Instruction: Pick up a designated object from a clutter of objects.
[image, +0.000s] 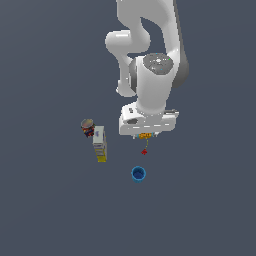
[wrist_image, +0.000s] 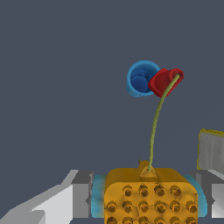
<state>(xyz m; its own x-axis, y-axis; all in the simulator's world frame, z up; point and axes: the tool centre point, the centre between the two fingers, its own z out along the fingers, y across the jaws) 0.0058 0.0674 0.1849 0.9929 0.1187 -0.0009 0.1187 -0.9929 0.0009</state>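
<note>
Exterior view, left to right: we see the red-banded can (image: 87, 127), the white-and-yellow box (image: 99, 143) touching it, then our gripper (image: 145, 136) at frame centre over the orange speckled lump (image: 145, 135), with the blue cup (image: 138, 174) below. The red mark (image: 144, 151) sits just under the lump.

The wrist view shows what that view hides: fingers (wrist_image: 83, 194) flank the lump (wrist_image: 151, 197) closely, grey tips seemingly touching its blue sides (firm clamping we cannot confirm). A thin stalk (wrist_image: 155, 127) rises to a red tip (wrist_image: 165, 81).

Our worry: a shallow hold could let the lump slip on lifting.
</note>
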